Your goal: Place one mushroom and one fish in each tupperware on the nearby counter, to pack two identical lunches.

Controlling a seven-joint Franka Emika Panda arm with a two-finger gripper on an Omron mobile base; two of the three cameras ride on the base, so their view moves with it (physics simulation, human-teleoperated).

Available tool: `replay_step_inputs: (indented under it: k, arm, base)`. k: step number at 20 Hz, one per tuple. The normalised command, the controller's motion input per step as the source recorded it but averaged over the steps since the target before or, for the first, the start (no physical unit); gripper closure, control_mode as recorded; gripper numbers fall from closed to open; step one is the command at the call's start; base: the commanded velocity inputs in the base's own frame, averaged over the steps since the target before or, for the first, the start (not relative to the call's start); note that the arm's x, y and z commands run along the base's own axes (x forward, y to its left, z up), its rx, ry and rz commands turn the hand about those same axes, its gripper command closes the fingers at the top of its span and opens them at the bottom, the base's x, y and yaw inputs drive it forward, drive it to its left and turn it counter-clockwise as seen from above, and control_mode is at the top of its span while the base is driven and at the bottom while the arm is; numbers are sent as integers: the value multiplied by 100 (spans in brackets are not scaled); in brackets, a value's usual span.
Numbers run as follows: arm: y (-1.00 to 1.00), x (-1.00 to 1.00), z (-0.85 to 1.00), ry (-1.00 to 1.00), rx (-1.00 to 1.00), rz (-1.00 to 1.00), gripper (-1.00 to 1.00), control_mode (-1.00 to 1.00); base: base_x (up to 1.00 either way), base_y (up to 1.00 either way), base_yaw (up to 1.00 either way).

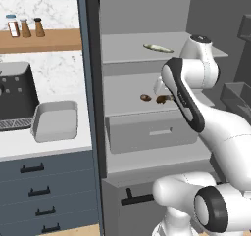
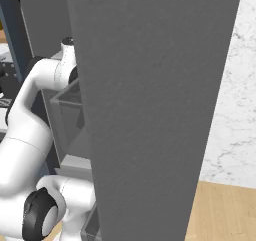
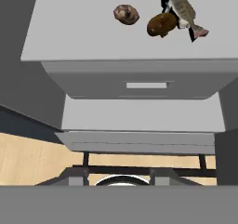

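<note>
Fingertips [image 3: 78,175] stand apart at the bottom of the hand view, and I see nothing between them; the gripper [image 3: 119,175] looks along an open fridge. Above it in that frame comes a grey drawer [image 3: 144,81], then a shelf [image 3: 69,28] carrying a pale mushroom [image 3: 126,14], a darker mushroom [image 3: 161,24] to its right, and a fish [image 3: 181,7] touching that darker one at the upper right. From the left base view I find both mushrooms mid-frame, just left of the arm's wrist, and a second fish [image 1: 158,48] on the shelf above. One tupperware [image 1: 55,120] sits on the counter [image 1: 49,149] at the left of the frame, beside a dark coffee machine [image 1: 14,95]. In the right base view the grey fridge door [image 2: 150,110] blocks most of my sight.
</note>
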Motion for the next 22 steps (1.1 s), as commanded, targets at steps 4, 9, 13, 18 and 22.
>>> replay_step_inputs:
  k: [4,9,13,18,22]
  arm:
    - [0,-2,0,0,0,0,-100,-100]
    - [0,0,-20,-11,-2,-1,-100,-100]
    - [0,2,-62,-21,-10,-8,-100,-100]
    - [0,3,-68,-26,-10,-10,-100,-100]
    - [-8,0,-21,-9,-3,-11,-100,-100]
  base:
    - [0,0,0]
    - [0,0,0]
    - [0,0,0]
    - [0,0,0]
    - [0,0,0]
